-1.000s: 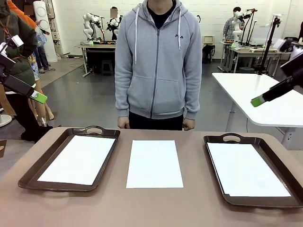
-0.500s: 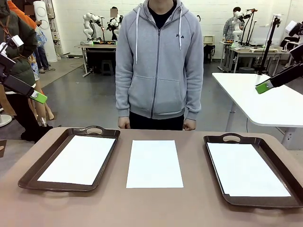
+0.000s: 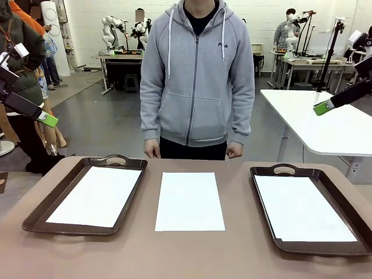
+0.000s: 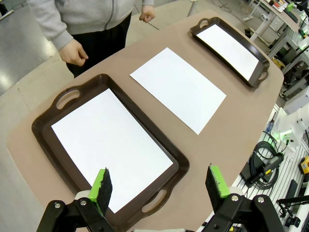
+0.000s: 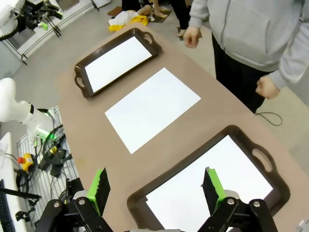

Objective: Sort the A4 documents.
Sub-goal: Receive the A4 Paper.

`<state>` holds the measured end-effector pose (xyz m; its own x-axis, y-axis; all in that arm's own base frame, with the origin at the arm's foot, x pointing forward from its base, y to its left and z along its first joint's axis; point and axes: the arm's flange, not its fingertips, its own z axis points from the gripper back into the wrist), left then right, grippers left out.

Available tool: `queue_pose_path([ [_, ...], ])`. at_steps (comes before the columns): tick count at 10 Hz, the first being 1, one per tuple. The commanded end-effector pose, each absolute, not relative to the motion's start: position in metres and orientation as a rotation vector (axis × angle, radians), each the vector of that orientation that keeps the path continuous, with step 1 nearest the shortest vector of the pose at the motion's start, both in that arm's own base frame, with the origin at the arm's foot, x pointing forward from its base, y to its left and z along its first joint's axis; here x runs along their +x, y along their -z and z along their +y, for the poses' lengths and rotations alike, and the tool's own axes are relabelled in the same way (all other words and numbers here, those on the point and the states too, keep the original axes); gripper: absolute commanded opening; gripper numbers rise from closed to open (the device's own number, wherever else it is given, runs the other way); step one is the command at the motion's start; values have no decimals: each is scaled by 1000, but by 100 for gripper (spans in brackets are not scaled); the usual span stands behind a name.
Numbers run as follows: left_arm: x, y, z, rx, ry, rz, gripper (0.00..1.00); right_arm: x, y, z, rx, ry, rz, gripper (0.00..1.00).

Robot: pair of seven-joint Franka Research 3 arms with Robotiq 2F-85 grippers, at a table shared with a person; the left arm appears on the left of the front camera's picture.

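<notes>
We see three A4 sheets on the brown table [image 3: 244, 256]: one sheet [image 3: 190, 201] lies bare at the middle, one [image 3: 96, 195] in the left tray [image 3: 40, 209], one [image 3: 302, 208] in the right tray [image 3: 264, 197]. Our left gripper [image 4: 159, 186] hangs high over the left tray, jaws spread wide and holding nothing. Our right gripper [image 5: 157, 186] hangs high over the right tray, likewise spread and empty. A person [image 3: 196, 81] in a grey hoodie stands at the far side, both fists near the table edge.
</notes>
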<state>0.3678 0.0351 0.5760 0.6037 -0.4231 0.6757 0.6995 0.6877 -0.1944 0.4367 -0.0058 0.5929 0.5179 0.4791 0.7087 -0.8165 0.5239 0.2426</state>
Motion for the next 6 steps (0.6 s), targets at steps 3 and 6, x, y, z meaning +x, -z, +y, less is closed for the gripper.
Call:
queue_pose_path([
  [3,367,-576,34,-468,676,-638,100,437,-593,-6,613,-838,-623,100],
  [6,367,-576,34,-468,676,-638,100,437,-593,-6,613,-838,-623,100],
])
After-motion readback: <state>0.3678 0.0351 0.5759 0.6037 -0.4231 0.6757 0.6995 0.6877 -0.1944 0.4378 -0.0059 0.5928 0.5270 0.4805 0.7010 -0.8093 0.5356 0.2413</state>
